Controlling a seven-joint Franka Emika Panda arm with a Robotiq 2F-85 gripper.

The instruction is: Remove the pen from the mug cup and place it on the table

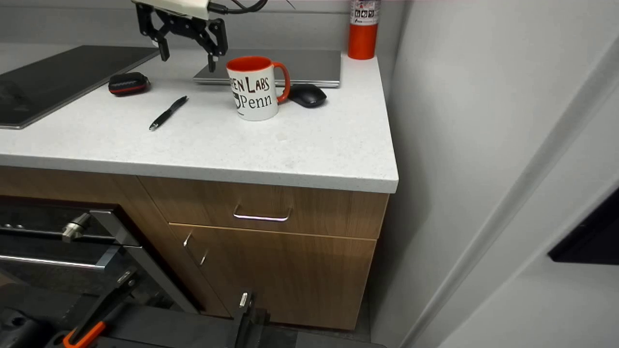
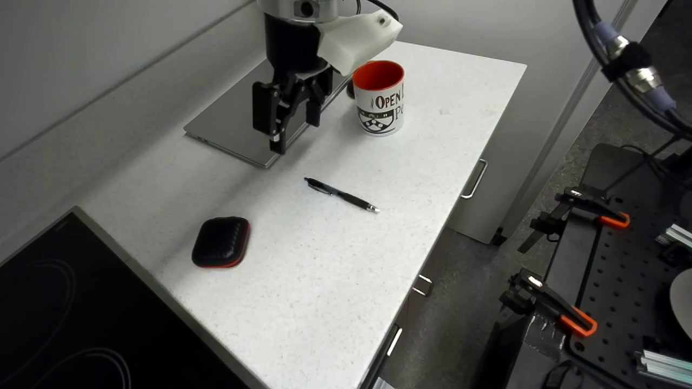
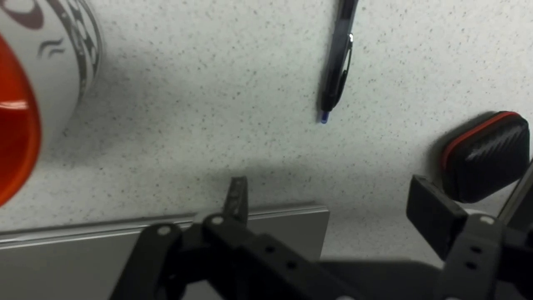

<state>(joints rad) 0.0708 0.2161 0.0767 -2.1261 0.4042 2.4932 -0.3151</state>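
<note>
On the white table (image 1: 329,150), the pen (image 2: 341,195) lies free of the mug cup (image 1: 254,94), with an empty gripper (image 3: 327,187) overhead

Judging by how things lie, the placing is done: the slim black pen rests flat on the table, well apart from the upright mug cup, and no pen rises above the mug's red rim, though its floor is hidden. The step in hand seems to be the closing one, getting the gripper clear. Its two fingers are spread wide, with only air between them. It hangs above the table, set back from the pen, near a corner of what is probably a closed grey laptop (image 2: 232,116). The next move seems to call for a plain lift up and away; no grasp looks needed. A sideways swing could knock the mug cup, which stands nearby.

The pen's long axis runs roughly front to back, across the table's depth. In the wrist view, its clip and blue push button face back toward the laptop and gripper, while the opposite end runs out of sight. In both exterior views that end shows silvery, presumably the writing tip, and points to the table's front edge. The pen lies roughly between the mug cup and a small black-and-red case (image 2: 220,242), touching neither. A black cooktop (image 1: 63,79) spreads beyond the case.
</note>
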